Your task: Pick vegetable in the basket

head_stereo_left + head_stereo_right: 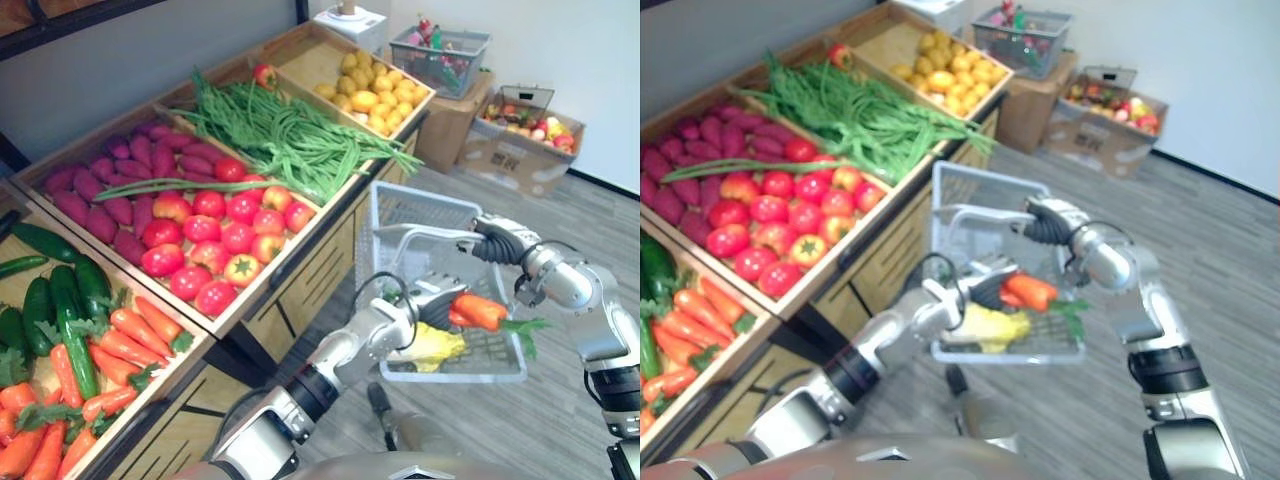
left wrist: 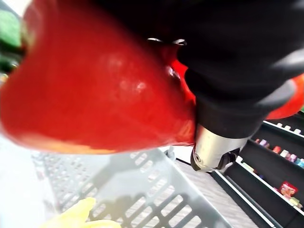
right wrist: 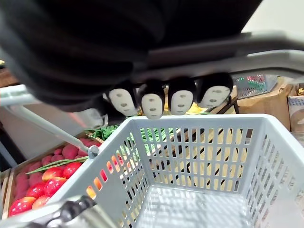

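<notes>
My left hand (image 1: 432, 299) is shut on two orange carrots (image 1: 481, 311) with green leaves and holds them just above the inside of the grey plastic basket (image 1: 425, 206). Up close, the carrots sit against my dark-tipped fingers (image 2: 223, 118), over the slotted basket wall (image 2: 137, 194). A yellow vegetable (image 1: 431, 347) lies on the basket floor. My right hand (image 1: 498, 240) is shut on the basket's handle (image 1: 420, 233) and carries the basket above the floor; its fingertips (image 3: 152, 102) curl under the handle (image 3: 237, 47).
The wooden produce stand to my left holds carrots (image 1: 120, 345), cucumbers (image 1: 60, 300), tomatoes (image 1: 215, 235), purple sweet potatoes (image 1: 110, 190), long green beans (image 1: 280, 135) and lemons (image 1: 372, 90). Cardboard boxes (image 1: 520, 150) and another basket (image 1: 440, 55) stand by the far wall.
</notes>
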### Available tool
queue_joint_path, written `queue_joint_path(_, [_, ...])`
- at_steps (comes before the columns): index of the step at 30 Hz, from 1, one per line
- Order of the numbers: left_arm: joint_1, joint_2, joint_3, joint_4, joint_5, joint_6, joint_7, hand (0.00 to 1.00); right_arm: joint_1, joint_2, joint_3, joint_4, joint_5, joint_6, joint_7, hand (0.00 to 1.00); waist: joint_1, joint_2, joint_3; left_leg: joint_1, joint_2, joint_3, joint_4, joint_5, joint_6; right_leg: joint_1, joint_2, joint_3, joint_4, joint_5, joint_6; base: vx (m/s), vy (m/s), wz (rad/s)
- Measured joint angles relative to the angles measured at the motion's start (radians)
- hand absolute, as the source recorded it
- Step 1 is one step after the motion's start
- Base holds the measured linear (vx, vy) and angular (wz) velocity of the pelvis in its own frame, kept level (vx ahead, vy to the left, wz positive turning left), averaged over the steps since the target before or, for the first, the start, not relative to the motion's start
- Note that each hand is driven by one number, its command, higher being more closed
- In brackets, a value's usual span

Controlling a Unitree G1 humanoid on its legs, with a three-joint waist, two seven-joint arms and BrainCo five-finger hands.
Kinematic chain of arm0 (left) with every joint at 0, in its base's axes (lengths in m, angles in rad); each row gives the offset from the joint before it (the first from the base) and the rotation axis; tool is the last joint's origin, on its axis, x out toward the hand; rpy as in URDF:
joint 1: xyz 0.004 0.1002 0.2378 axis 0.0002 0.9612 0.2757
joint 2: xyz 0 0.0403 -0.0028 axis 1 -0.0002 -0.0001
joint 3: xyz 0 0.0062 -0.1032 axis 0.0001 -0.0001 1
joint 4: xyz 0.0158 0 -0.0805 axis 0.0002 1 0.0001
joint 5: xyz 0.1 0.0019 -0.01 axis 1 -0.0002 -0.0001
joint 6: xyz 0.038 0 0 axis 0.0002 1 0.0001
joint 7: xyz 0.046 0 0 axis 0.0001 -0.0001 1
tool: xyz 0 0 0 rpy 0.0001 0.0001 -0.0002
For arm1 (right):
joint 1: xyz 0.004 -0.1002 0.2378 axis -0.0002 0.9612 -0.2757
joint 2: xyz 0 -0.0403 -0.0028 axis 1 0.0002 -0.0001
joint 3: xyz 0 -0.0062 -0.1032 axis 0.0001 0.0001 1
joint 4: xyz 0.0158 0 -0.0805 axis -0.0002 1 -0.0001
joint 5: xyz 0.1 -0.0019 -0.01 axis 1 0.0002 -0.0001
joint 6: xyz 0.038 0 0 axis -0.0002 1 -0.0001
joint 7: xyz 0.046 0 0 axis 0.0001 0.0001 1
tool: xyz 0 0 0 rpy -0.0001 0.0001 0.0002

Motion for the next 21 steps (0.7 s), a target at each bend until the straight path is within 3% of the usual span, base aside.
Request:
queue_joint_path(3, [0.0, 0.001, 0.007, 0.032, 0.001, 0.013, 0.0, 1.0, 0.0, 0.0, 0.0, 0.009, -0.001, 0.0, 0.0, 1.0, 0.0, 0.001, 0.0, -0.003, -0.003, 0.001, -0.001, 0.0, 0.0, -0.005, 0.0, 0.004, 0.001, 0.0, 0.0, 0.0, 0.0, -0.01])
queue_joint_path(4, [-0.001, 0.004, 0.01, 0.04, 0.004, 0.019, 0.0, 0.0, 0.0, 0.0, -0.001, 0.022, -0.001, 0.0, 0.0, 1.0, -0.001, 0.001, 0.0, -0.005, -0.004, 0.001, -0.001, 0.0, 0.0, -0.007, 0.0, 0.005, 0.002, 0.0, 0.0, 0.0, 0.0, 0.0])
queue_joint_path(21, [-0.005, 0.005, 0.06, 0.105, 0.03, 0.035, 0.001, 0.0, 0.0, -0.003, -0.004, 0.051, -0.005, 0.002, 0.0, 1.0, -0.001, 0.017, 0.001, -0.005, -0.02, 0.006, -0.004, 0.0, 0.002, -0.011, -0.008, 0.02, 0.001, 0.007, 0.002, -0.02, -0.009, -0.01])
